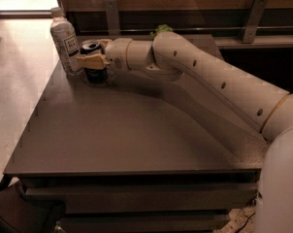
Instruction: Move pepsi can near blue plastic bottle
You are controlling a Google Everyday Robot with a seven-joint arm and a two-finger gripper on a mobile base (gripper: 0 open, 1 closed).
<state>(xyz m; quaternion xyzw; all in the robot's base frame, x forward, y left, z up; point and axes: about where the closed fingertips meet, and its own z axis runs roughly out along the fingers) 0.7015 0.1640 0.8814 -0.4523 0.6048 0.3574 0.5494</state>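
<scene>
- gripper (91,52) is over the far left part of the table (137,140), closed on the can with one finger on each side
- near finger (92,60) lies across the can's front; far finger is mostly hidden behind the can
- side grip at about mid-height, likely chosen to keep the can upright while it is carried
- can (94,74) is upright, with its base at or just above the tabletop; can't tell if it touches
- can sits just right of the bottle with a small gap, not touching as far as visible
- bottle (65,40) is upright at the table's far left corner, cap on, taller than the can, not touched by the gripper
- arm (200,72) reaches in from the right across the back of the table, wrist roughly level; coming from the right keeps the arm off the bottle
- green bag (160,29) peeks out behind the arm at the back edge, well apart from the can, not involved
- judgement: can already looks near the bottle, so the task is almost done; what's left is to set it down if needed, let go, and back out to the right
- risk: near fingertip points toward the bottle and is close to it, so opening could nudge it
- risk: bottle looks light and stands by the table edge, so it would tip easily
</scene>
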